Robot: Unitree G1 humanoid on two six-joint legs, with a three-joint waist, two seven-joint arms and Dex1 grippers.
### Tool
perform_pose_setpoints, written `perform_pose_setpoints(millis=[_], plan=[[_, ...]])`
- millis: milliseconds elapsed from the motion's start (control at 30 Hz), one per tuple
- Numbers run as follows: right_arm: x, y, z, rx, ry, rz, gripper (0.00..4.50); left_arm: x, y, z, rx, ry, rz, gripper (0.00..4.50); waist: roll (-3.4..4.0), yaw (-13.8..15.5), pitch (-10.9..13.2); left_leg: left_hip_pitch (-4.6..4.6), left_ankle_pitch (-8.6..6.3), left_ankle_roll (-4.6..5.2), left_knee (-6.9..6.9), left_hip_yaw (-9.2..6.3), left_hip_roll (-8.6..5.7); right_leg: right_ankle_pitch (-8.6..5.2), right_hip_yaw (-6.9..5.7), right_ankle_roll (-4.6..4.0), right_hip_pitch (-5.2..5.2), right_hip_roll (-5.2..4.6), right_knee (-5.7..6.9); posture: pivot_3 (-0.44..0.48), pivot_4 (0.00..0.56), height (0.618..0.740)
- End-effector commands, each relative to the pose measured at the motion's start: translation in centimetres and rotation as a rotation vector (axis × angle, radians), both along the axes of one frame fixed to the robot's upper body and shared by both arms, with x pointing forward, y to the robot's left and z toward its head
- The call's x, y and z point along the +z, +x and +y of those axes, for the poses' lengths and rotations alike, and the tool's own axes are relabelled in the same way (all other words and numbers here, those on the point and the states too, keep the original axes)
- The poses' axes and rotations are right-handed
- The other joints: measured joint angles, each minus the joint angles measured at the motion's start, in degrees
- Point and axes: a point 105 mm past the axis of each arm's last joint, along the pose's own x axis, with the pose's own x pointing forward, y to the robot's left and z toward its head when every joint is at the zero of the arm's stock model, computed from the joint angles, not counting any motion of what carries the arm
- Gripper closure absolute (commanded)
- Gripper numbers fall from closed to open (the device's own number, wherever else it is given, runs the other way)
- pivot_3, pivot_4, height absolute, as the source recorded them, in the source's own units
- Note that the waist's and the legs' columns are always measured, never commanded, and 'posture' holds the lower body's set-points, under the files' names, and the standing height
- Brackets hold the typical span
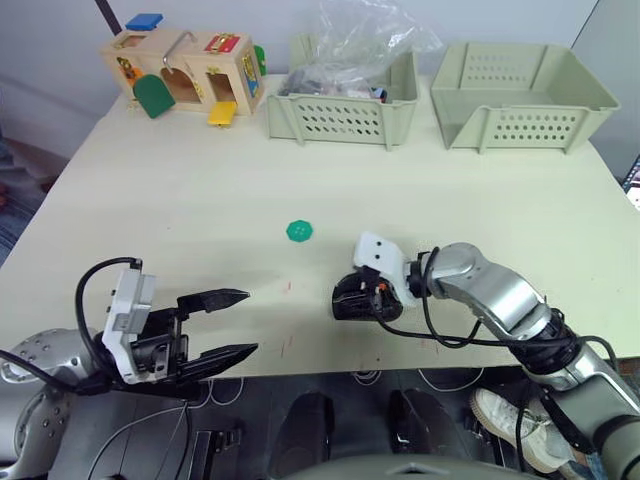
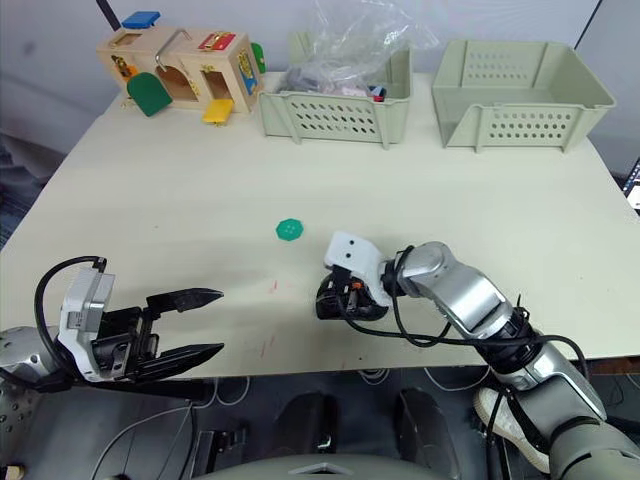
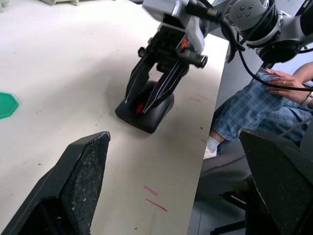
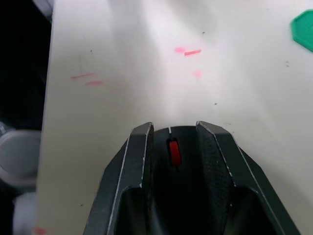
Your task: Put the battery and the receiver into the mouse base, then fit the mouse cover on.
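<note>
The black mouse base [image 3: 157, 115] lies on the table near its front edge, right of centre, with a red patch [image 4: 173, 152] showing on top. My right gripper [image 1: 352, 294] reaches down onto it. Its two fingers [image 3: 166, 83] stand slightly apart, their tips resting on the base's top on either side of the red patch. My left gripper [image 1: 248, 322] hovers at the front left edge of the table, open and holding nothing, about a hand's width left of the base. The battery and the receiver are out of view; the mouse cover is on the base.
A green disc [image 1: 299, 231] lies mid-table behind the base. At the back stand a wooden toy house [image 1: 185, 70], a basket [image 1: 340, 118] holding a plastic bag, and an empty basket [image 1: 520, 95]. A seated person [image 3: 254, 105] is beside the table's front edge.
</note>
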Motion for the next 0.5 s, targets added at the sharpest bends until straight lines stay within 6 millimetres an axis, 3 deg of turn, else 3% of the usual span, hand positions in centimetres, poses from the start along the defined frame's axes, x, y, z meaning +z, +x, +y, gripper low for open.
perform_pose_setpoints(millis=[33, 233, 367, 500], plan=[[4.6, -1.0, -2.4, -0.016, 0.23, -0.099, 3.04, 0.8, -0.1, -0.2, -0.01, -0.005, -0.041, 0.0, -0.02, 0.13, -0.01, -0.02, 0.0, 0.0, -0.01, -0.01, 0.0, 0.0, -0.01, 0.01, 0.0, 0.0, -0.01, 0.0, 0.15, 0.74], [2.2, -1.8, -5.4, -0.142, 0.322, -0.026, 3.04, 0.9, 0.3, -0.4, -0.015, -0.01, -0.042, 0.0, -0.01, -0.08, 0.0, 0.05, 0.0, 0.0, -0.01, 0.02, 0.02, -0.03, 0.0, -0.03, 0.04, 0.02, -0.02, 0.0, 0.15, 0.74], [-0.5, -2.2, -5.8, -0.201, 0.356, -0.028, 3.04, 1.0, 0.7, -0.6, -0.024, -0.012, -0.044, 0.0, -0.01, -0.08, 0.0, 0.05, 0.0, 0.0, -0.03, 0.03, 0.02, -0.02, 0.02, -0.02, 0.03, 0.05, -0.01, 0.0, 0.15, 0.74], [-1.3, -2.0, -5.6, -0.243, 0.41, -0.037, 3.04, 0.9, 0.9, -0.6, -0.026, -0.013, -0.043, 0.0, 0.02, -0.25, 0.01, 0.09, 0.0, 0.0, -0.03, 0.02, 0.02, -0.02, 0.11, -0.02, 0.03, 0.05, 0.0, 0.0, 0.15, 0.74]])
